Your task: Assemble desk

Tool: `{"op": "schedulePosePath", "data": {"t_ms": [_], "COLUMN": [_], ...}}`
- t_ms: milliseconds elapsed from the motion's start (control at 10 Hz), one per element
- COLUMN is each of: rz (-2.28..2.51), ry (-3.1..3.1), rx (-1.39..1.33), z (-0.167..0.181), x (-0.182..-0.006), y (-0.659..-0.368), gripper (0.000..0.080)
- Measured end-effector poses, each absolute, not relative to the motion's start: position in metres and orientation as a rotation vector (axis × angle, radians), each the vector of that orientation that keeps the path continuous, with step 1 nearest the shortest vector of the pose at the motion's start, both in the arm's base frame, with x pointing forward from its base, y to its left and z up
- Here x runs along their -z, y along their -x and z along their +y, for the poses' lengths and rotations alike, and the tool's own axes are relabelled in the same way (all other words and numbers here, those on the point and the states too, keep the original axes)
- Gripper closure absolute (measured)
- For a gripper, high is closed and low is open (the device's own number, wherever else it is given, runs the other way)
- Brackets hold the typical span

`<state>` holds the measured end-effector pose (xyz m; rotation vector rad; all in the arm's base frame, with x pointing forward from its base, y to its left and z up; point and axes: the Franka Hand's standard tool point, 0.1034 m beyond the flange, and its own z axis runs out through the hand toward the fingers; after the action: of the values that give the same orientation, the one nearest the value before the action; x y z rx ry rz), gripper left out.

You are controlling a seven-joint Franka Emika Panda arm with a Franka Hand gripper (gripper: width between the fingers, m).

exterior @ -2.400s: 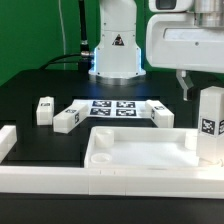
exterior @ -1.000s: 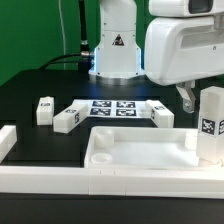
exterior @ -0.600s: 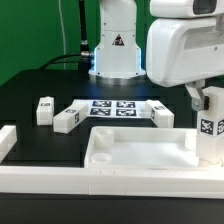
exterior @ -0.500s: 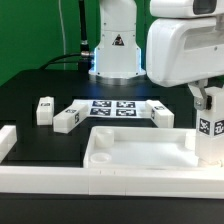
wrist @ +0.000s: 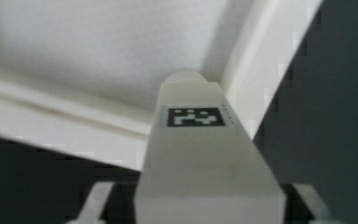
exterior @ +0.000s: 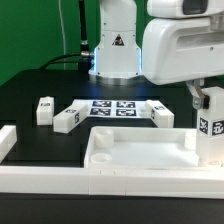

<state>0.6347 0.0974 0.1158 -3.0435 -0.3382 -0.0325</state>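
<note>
In the exterior view the tabletop [exterior: 135,157] lies hollow side up on the black table [exterior: 28,92], with a white rail [exterior: 50,181] just in front of it. The upright leg [exterior: 209,135] stands at the tabletop's end on the exterior view's right, its marker facing the camera. The gripper [exterior: 205,99] is down over this leg's top, and one dark finger [exterior: 192,96] shows beside the leg on the tabletop's side. Whether the pads press the leg or merely flank it cannot be told. 2.4 s ago the gripper hung higher and short of the leg; since then it has dropped around the leg, and in the last half second its white body has stayed almost still. The upright leg itself has hardly shifted. Behind the tabletop the marker board [exterior: 112,108] lies flat. Of the three loose legs, one [exterior: 162,114] is just beside the board on the exterior view's right, and two [exterior: 66,119] [exterior: 44,110] are on its left. All are where they were before. In the wrist view the upright leg [wrist: 201,150] runs up the middle of the picture. Its tagged end reaches the tabletop's [wrist: 87,50] raised rim, and grey fingers [wrist: 101,203] show on either side of it near the gripper [wrist: 202,207].
</note>
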Motion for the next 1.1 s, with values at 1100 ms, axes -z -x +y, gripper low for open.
{"op": "schedulePosePath", "data": {"t_ms": [1100], "rz": [1.174], "ry": [2.79], "rx": [-0.027], "z": [0.0983], "x": [-0.1137], "y": [-0.6337], "gripper": [0.0509]}}
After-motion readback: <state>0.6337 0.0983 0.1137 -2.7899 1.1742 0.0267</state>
